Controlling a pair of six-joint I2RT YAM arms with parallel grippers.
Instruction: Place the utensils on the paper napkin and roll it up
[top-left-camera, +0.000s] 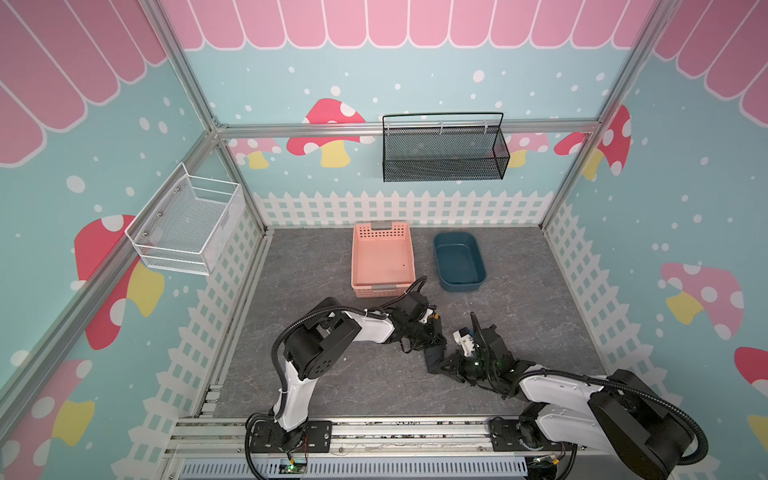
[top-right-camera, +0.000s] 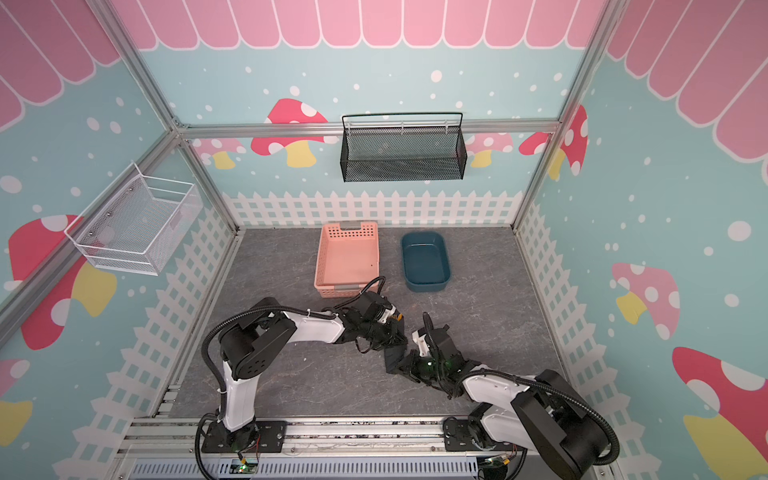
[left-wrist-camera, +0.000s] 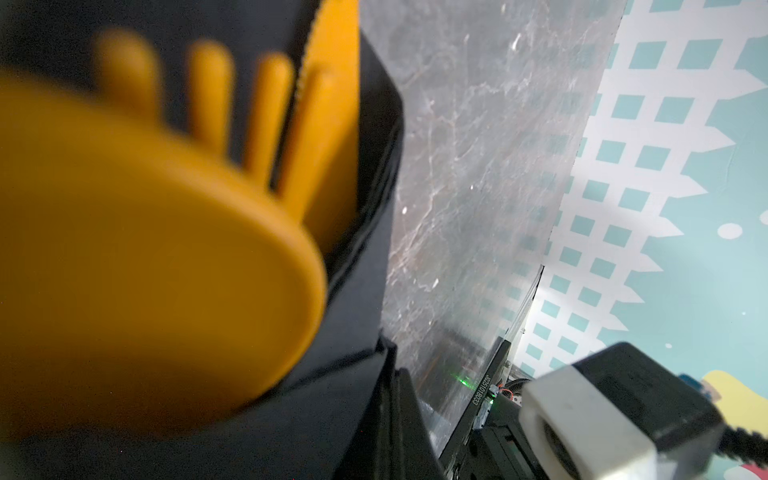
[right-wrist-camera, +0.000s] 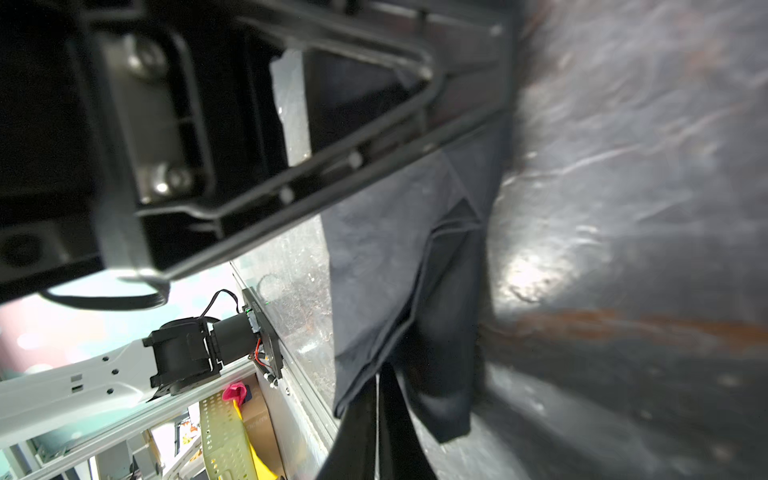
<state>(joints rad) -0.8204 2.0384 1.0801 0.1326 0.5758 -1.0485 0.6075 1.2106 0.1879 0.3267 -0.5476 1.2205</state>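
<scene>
The grey tabletop carries a pink basket and a dark blue tub side by side toward its back edge. Nearer the front edge, about midway across, the black paper napkin is loosely wrapped around the utensils. The spoon, fork and knife stick out of one end. The left gripper is closed on that end of the bundle. The right gripper is clamped on the napkin's other end. Whether the bundle touches the tabletop cannot be told.
</scene>
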